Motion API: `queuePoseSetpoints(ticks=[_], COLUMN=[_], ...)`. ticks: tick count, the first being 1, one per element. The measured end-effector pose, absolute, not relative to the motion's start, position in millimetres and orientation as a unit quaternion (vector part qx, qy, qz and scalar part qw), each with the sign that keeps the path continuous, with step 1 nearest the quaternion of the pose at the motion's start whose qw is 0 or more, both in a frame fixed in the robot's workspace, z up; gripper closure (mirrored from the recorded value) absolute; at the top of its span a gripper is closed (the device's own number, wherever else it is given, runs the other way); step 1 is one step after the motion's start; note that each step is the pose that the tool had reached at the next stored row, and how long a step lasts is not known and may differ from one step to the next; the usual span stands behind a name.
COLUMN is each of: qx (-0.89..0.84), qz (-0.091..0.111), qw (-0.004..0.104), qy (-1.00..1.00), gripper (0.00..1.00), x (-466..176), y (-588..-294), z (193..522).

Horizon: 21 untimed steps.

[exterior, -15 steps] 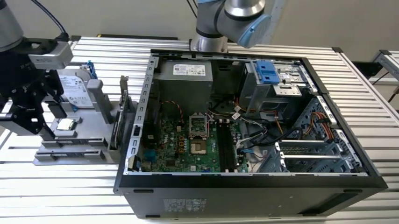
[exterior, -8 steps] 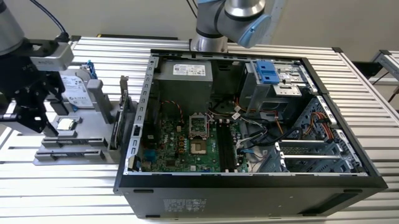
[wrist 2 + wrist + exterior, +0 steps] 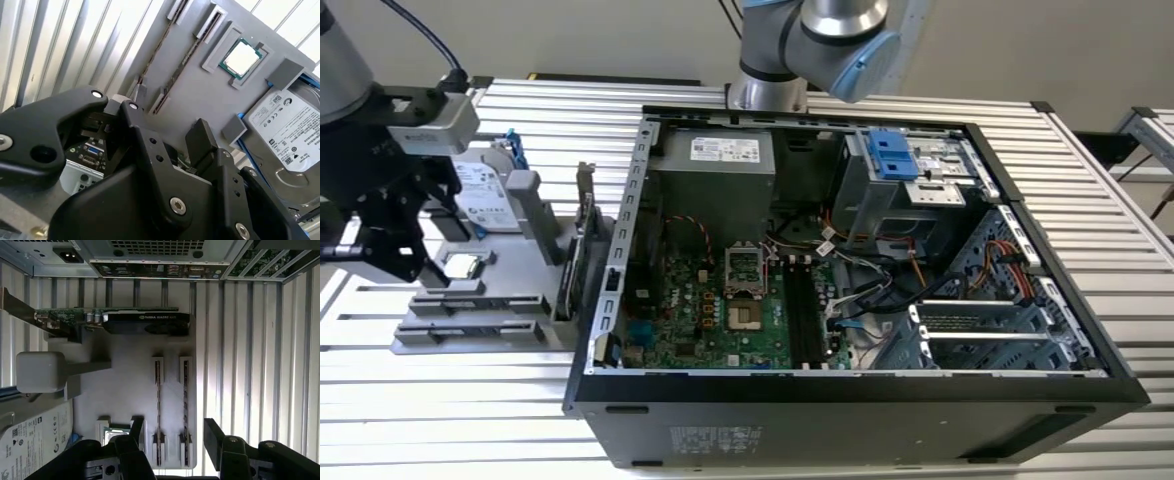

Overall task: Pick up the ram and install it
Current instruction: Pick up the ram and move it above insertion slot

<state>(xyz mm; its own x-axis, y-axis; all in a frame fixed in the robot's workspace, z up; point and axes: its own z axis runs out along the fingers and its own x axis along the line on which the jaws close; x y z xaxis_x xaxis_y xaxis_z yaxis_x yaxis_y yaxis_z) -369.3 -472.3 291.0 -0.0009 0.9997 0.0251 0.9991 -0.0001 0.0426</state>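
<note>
The gripper [image 3: 384, 245] hangs over the grey holder [image 3: 467, 320] on the counter [image 3: 440, 420], to the exterior view's left of the open computer case [image 3: 854, 410]. Its fingers [image 3: 216, 432] are spread, gripping nothing. The ram [image 3: 158, 405] stands on edge in a holder slot, just beside what looks like a second stick [image 3: 185, 400].

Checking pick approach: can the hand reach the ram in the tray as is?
Probably yes. In the first wrist view the hand is open above the grey tray, and the ram sticks stand on edge in their slots with nothing over them. The graphics card stands beyond their ends.
</note>
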Motion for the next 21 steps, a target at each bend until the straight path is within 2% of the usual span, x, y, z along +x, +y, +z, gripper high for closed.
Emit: queuePoseSetpoints(ticks=[21], qx=[0.704], qz=[0.025], qw=[0.004], qy=[0.710], gripper=[0.00], x=[-369.4], y=[-472.0], z=[277.4])
